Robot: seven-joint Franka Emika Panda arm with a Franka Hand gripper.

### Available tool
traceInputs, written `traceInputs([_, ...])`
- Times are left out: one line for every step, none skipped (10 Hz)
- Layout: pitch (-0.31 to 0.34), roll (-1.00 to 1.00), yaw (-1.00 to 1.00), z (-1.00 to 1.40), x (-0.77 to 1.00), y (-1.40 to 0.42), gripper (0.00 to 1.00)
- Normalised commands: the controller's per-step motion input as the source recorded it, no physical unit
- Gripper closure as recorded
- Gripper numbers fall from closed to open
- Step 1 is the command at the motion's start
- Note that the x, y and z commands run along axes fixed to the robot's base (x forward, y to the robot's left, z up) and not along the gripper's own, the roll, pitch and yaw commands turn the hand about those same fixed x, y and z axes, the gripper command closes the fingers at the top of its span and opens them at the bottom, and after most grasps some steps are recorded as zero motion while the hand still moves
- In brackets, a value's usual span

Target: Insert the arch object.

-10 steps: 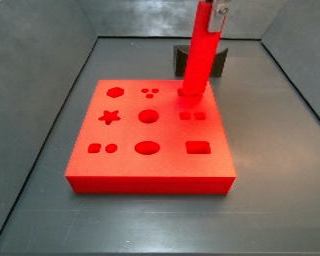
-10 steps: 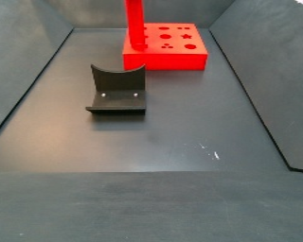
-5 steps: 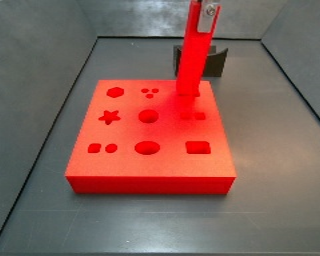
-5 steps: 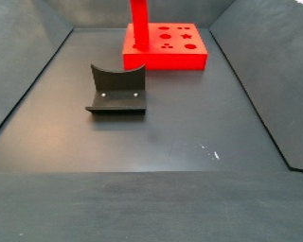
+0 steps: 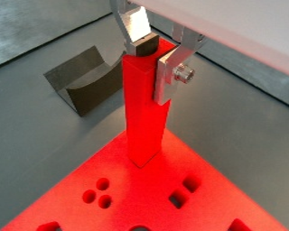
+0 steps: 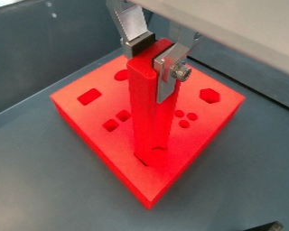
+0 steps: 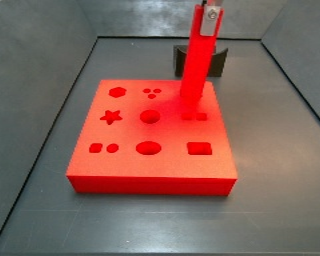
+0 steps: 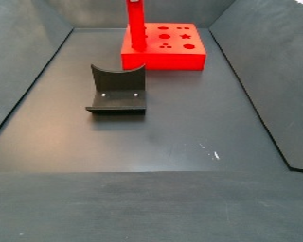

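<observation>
Above red board (image 6: pixel 105 135): claw (image 5: pixel 158 56) clamped on upright arch object (image 5: pixel 144 113), lower end touching board.

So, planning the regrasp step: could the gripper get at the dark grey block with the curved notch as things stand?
Probably not yet. The gripper is shut on the long red bar, standing upright on the flat red board. The dark grey block itself sits uncovered on the floor.
</observation>
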Motion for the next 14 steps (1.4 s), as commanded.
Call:
traceInputs([-0.12,-0.03,-0.4,-0.05,0.0,0.0,1.0])
traceInputs([-0.083,-0.01,-0.28,0.0,-0.09,0.0,1.0])
traceInputs([0.0,0.0,0.0,-0.03,0.0,0.0,1.0])
traceInputs([-0.037,0.0,0.0,-0.3,0.0,0.0,1.0])
traceInputs([-0.127,0.0,0.01,-0.48,-0.05,-0.04,1.0])
traceInputs([-0.111,0.0,0.11,-0.42,-0.04,-0.04,1.0])
traceInputs([-0.059,0.0,0.25,-0.29,0.0,0.0,1.0])
traceInputs([-0.019,0.0,0.31,-0.26,0.01,0.0,1.0])
traceInputs([-0.006,0.0,0.32,-0.23,0.03,0.0,1.0])
traceInputs([0.0,0.0,0.32,-0.19,0.03,0.05,1.0])
traceInputs([0.0,-0.01,0.22,-0.09,0.0,0.0,1.0])
traceInputs([0.0,0.0,0.0,-0.04,0.0,0.0,1.0])
traceInputs([-0.113,0.0,0.0,-0.44,0.0,-0.03,1.0])
traceInputs([-0.217,0.06,-0.01,-0.81,0.0,-0.06,1.0])
